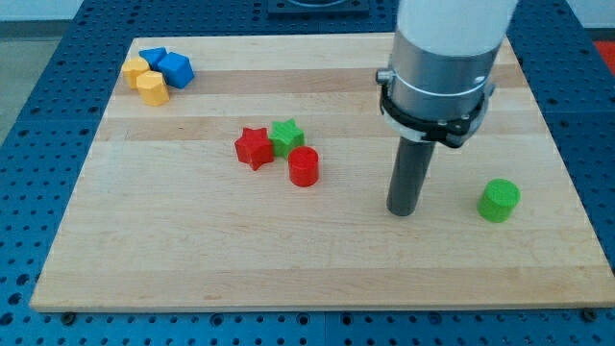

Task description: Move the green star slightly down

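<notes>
The green star (286, 135) lies near the board's middle, touching the red star (254, 148) on its left and close above the red cylinder (304, 166). My tip (403, 210) rests on the board well to the right of these three blocks and a little lower than them. It touches no block. A green cylinder (499, 200) stands to the right of the tip.
At the view's top left corner of the wooden board (192, 250) sit two blue blocks (167, 65) and two yellow blocks (145, 80) packed together. The arm's wide white and grey body (442, 58) hangs over the board's top right.
</notes>
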